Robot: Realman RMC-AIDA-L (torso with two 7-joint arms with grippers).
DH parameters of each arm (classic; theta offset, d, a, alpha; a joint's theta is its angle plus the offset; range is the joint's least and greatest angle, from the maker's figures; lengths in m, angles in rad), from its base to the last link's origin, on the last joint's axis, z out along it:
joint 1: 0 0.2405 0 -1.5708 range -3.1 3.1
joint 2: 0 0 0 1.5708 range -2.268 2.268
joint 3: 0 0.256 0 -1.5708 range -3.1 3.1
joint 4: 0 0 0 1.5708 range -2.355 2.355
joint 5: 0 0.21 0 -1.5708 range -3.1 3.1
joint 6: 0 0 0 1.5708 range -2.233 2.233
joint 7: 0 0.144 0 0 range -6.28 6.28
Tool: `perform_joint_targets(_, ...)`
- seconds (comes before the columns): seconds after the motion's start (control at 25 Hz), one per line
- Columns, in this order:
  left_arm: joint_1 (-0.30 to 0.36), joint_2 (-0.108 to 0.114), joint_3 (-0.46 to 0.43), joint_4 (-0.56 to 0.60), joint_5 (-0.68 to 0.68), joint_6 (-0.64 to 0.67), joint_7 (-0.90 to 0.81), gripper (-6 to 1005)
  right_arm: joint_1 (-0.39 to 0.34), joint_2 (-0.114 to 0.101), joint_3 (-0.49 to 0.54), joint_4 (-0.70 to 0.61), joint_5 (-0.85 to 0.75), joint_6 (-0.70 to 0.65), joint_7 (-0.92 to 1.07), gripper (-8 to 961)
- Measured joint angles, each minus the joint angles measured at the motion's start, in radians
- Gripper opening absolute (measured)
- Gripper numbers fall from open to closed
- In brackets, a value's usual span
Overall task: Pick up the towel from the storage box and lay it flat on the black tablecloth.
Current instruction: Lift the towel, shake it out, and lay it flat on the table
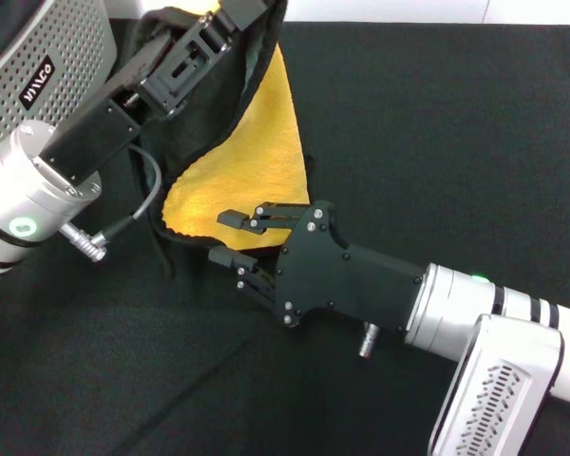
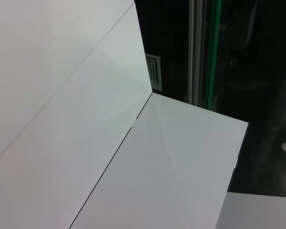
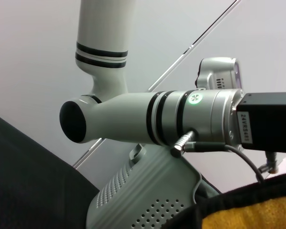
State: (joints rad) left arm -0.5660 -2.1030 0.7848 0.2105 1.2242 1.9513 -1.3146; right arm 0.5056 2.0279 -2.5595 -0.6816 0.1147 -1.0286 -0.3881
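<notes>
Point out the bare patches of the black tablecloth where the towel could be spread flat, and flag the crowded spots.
Open black tablecloth lies far of the right gripper and beside the hanging towel; another bare stretch runs along the near edge, below the left arm. Crowded: the corner by the storage box, where the left gripper holds the towel up.

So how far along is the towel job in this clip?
Done: the towel is out of the box, hanging from the raised left pincer. In hand: the right pincer, open, sits at the towel's lower yellow edge, not yet gripping. Left: spreading it flat on the tablecloth.
</notes>
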Motion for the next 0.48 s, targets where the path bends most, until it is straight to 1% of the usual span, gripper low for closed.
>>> perform_joint_targets(0.28, -0.008, 0.002, 0.025, -0.006, -0.001, 0.003, 0.0, 30, 0.014, 0.0, 0.002, -0.015, 0.006, 0.06, 0.008, 300)
perform_joint_targets(0.48, -0.009, 0.002, 0.028, -0.006, 0.0, 0.003, 0.0, 30, 0.021, 0.0, 0.006, -0.019, 0.008, 0.064, 0.009, 271)
